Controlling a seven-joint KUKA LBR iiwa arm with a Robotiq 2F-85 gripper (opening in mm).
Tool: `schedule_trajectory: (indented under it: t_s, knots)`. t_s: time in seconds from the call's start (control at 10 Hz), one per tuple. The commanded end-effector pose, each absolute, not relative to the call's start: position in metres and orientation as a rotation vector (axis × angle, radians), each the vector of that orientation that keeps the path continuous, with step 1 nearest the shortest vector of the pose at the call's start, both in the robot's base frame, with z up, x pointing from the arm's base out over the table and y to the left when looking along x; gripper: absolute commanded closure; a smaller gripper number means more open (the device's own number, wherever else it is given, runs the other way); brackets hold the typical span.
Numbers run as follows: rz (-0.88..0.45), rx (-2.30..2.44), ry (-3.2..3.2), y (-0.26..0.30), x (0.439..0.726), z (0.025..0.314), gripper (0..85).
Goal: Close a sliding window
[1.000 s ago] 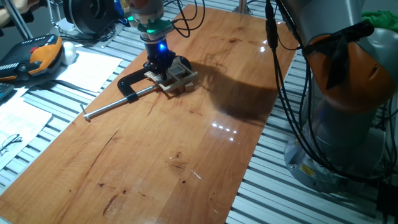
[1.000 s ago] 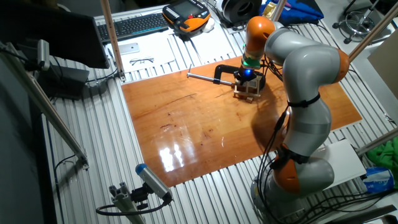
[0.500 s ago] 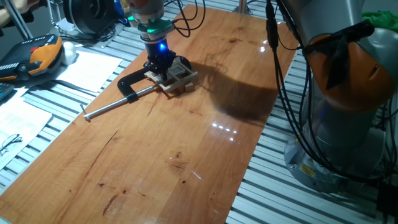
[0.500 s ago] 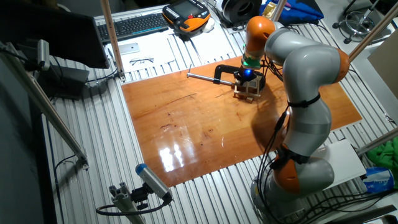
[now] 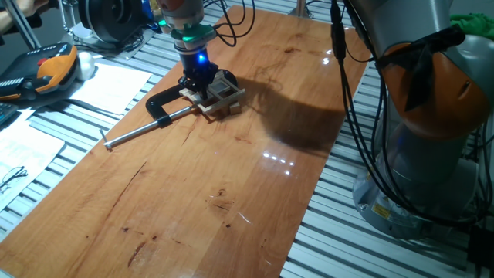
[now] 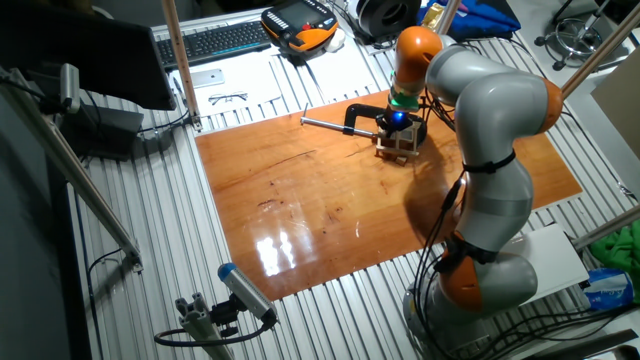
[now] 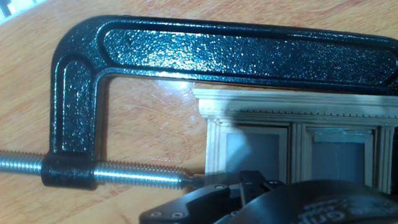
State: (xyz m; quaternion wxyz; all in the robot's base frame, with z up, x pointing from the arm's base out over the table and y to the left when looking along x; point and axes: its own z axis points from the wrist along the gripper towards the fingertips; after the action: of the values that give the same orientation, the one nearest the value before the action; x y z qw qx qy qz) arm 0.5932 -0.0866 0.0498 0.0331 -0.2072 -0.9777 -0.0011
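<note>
The sliding window (image 5: 221, 95) is a small pale wood frame lying on the wooden table, held by a black C-clamp (image 5: 164, 103). My gripper (image 5: 200, 80) stands straight down on the window's near-left part, with a blue light on the hand. In the other fixed view the gripper (image 6: 397, 124) is over the window (image 6: 401, 146). The hand view shows the window frame (image 7: 292, 104) with two grey panes, the clamp (image 7: 217, 46) around it, and the black body of my hand (image 7: 267, 202) covering the window's lower part. The fingertips are hidden.
The clamp's steel screw rod (image 5: 139, 130) sticks out to the left over the table. Papers (image 5: 108, 85) and an orange-black pendant (image 5: 46, 71) lie off the table's left side. The arm's base (image 5: 432, 147) stands at the right. A keyboard (image 6: 215, 40) lies at the back.
</note>
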Motion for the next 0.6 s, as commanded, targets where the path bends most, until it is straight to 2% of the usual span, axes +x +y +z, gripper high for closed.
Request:
schedule_trajectory:
  t_s: [0.0,0.5]
  knots:
    - [-0.002,-0.639,-3.014,-0.0873,0.5939,0.0496,85.0]
    - [-0.002,-0.634,-3.015,-0.0876,0.5946,0.0482,85.0]
